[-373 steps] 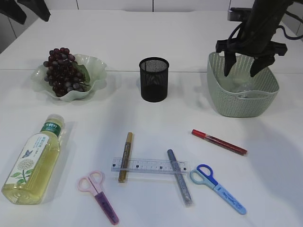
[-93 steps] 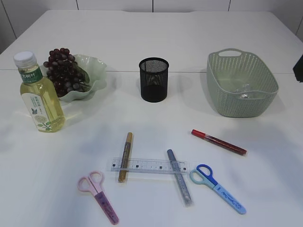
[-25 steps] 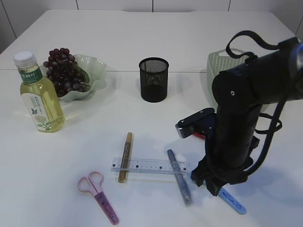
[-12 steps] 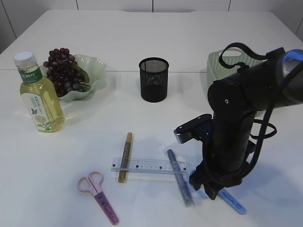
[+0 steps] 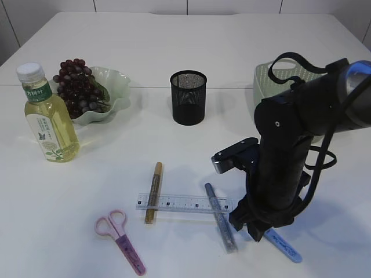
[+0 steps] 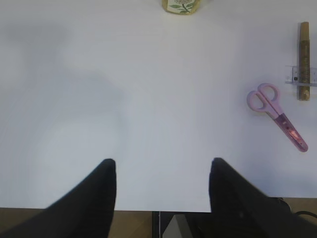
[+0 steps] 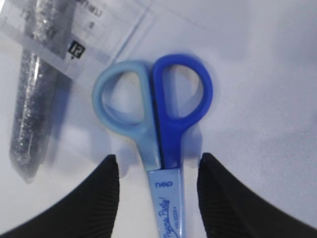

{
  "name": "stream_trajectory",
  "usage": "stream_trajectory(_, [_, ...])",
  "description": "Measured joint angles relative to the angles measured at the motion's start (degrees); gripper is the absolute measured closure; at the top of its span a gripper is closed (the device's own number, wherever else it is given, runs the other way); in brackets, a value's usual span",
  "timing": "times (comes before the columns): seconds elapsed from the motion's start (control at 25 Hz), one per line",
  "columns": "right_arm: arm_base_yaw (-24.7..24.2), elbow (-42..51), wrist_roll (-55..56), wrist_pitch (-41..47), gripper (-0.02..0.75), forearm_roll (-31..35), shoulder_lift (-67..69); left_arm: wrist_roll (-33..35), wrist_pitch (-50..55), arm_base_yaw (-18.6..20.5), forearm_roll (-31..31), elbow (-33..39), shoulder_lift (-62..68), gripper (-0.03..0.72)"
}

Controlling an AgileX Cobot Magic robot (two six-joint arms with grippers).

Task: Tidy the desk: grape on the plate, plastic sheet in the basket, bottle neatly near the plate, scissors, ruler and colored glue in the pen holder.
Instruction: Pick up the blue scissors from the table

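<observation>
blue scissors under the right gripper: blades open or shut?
Shut, as far as visible. In the right wrist view the blue scissors' two handle loops sit side by side and touching, shanks together. The blade tips are out of frame.

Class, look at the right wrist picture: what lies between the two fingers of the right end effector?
The blue scissors lie there, their neck just below the handle loops sitting between the two fingers, which stand apart on either side without touching it.

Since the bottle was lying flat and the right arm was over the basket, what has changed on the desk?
The bottle now stands upright beside the plate. The right gripper left the basket and came down over the blue scissors, jaws open on either side of the handle neck, nothing gripped yet. The pink scissors, ruler, glue sticks and pen holder have not moved.
</observation>
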Motion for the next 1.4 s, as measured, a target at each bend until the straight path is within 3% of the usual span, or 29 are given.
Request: stream_trajectory(1.4, [0.0, 0.0, 0.0, -0.5, 0.333, 0.6, 1.3, 0.0, 0.0, 0.0, 0.0, 0.0, 0.0, 0.253])
